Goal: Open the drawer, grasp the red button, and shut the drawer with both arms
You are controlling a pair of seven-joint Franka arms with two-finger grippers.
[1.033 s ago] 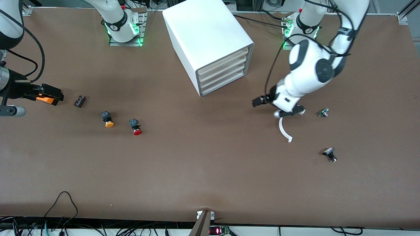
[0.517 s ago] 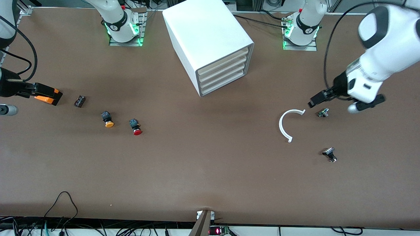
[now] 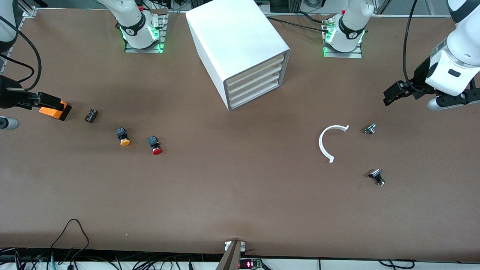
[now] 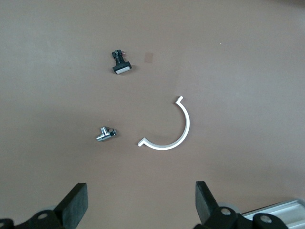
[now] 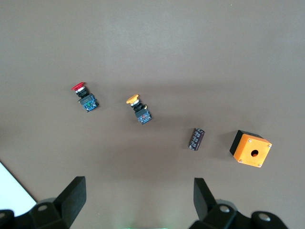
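Red-capped button (image 3: pixel 154 145) lies on table (image 3: pixel 240 195) beside yellow-capped button (image 3: pixel 122 136) | cabinet (image 3: pixel 240 48) drawers shut | left gripper (image 4: pixel 140 210) fingers apart, empty, above white arc (image 4: pixel 170 129) | right gripper (image 5: pixel 138 205) fingers apart, empty, above buttons

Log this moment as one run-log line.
drawer: shut | red button: on table, untouched | left claw: open, empty, over table near white arc | right claw: open, empty, over orange box

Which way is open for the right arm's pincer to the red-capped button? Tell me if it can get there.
Probably yes. The right pincer is open and empty above its end of the table; the red-capped button lies in the open, apart from the yellow-capped button, with only bare table around it.
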